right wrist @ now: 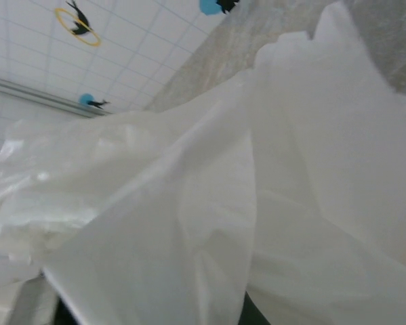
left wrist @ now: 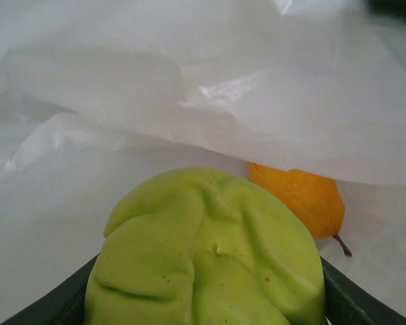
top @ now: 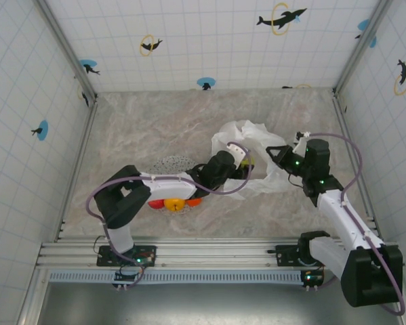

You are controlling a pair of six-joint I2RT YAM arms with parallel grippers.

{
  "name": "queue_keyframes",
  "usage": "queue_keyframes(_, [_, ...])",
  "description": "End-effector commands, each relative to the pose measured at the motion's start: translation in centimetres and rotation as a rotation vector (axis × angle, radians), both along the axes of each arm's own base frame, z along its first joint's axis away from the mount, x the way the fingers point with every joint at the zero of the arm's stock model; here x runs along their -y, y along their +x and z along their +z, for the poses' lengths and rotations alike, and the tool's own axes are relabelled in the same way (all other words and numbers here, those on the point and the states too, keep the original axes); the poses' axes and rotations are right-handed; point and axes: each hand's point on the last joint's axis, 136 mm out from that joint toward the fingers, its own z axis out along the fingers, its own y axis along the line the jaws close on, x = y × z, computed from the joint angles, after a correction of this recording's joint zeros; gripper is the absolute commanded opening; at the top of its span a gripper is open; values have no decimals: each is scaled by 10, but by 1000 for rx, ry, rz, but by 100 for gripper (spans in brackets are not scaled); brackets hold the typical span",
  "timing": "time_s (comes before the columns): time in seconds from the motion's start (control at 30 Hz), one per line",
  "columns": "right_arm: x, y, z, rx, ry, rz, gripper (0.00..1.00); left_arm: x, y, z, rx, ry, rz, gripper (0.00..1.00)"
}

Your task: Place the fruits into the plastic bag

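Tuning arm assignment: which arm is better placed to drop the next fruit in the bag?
Left: left gripper holds a green fruit inside the plastic bag; right gripper pinches the bag's edge.

Plate (top: 170, 162) left of plastic bag (top: 251, 134), fruits (top: 174, 202) on plate, left gripper (top: 241, 156) with fruit (left wrist: 209, 250) inside bag

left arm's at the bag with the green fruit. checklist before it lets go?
1. Grip on green fruit: ok, it sits squeezed between the left jaws.
2. Fruit inside the plastic bag: ok, white film lies above and around it in the left wrist view.
3. Bag mouth held up: ok, right jaws shut on the bag's edge.
4. Landing spot: cannot tell, hidden under the fruit; a yellow-orange fruit lies just beyond it.
5. Next pick available: ok, red, yellow and orange fruits sit on the plate, partly under the left arm.
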Motion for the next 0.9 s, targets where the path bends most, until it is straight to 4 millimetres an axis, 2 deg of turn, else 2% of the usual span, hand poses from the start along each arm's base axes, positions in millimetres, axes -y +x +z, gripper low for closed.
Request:
queue_keyframes(0.0, [-2,-2,13,19,145,-32,0,15,21,21,63,-129,64,54])
queue_keyframes(0.23, [0,-7,3,-13,212,-66,0,35,41,-8,64,-121,108,60])
queue_keyframes(0.43, [3,-8,-8,-35,207,-80,0,51,48,-21,45,-108,86,65])
queue_keyframes(0.7, [8,-6,-13,-35,184,-89,0,39,40,-12,23,-99,63,79])
queue_keyframes(0.87, [12,-6,-16,-36,159,-98,0,36,28,0,0,-95,16,80])
